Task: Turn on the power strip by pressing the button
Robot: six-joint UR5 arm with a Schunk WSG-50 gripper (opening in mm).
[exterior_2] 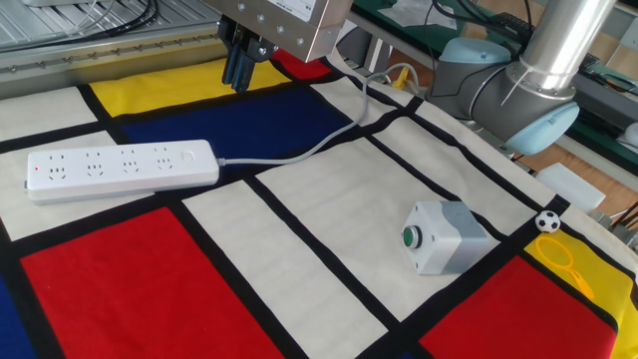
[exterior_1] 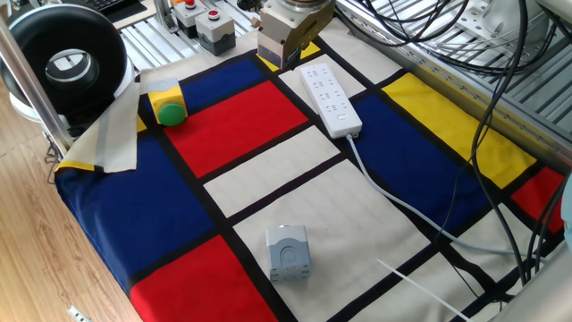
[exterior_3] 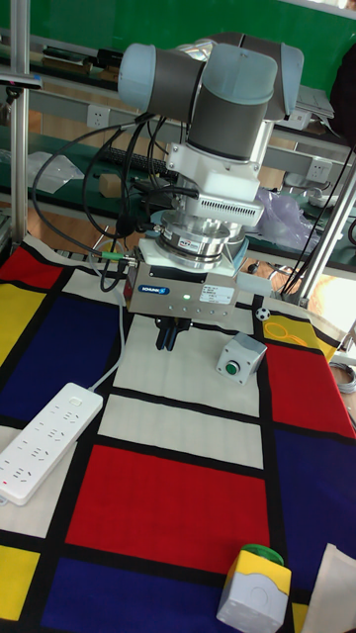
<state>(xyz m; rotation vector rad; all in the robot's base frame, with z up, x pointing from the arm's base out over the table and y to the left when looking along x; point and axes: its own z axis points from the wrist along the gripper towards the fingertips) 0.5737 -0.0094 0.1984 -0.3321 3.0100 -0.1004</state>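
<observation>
The white power strip (exterior_2: 120, 167) lies flat on the colour-block cloth, its white cable (exterior_2: 309, 147) running off to the right. Its button (exterior_2: 187, 157) is a small pale switch at the cable end. The strip also shows in one fixed view as power strip (exterior_1: 329, 97) and in the tall view as power strip (exterior_3: 44, 435). My gripper (exterior_2: 237, 78) hangs in the air above the blue field, beyond and to the right of the button, touching nothing. Its dark fingers (exterior_2: 239, 62) are pressed together. The same gripper (exterior_3: 168, 339) shows in the tall view.
A grey box with a green button (exterior_2: 444, 237) stands right of centre. A yellow box with a green dome button (exterior_1: 167, 105) sits near the cloth's folded corner. Grey boxes with red buttons (exterior_1: 214, 27) stand beyond the cloth edge. A small ball (exterior_2: 546, 221) lies near the arm's base.
</observation>
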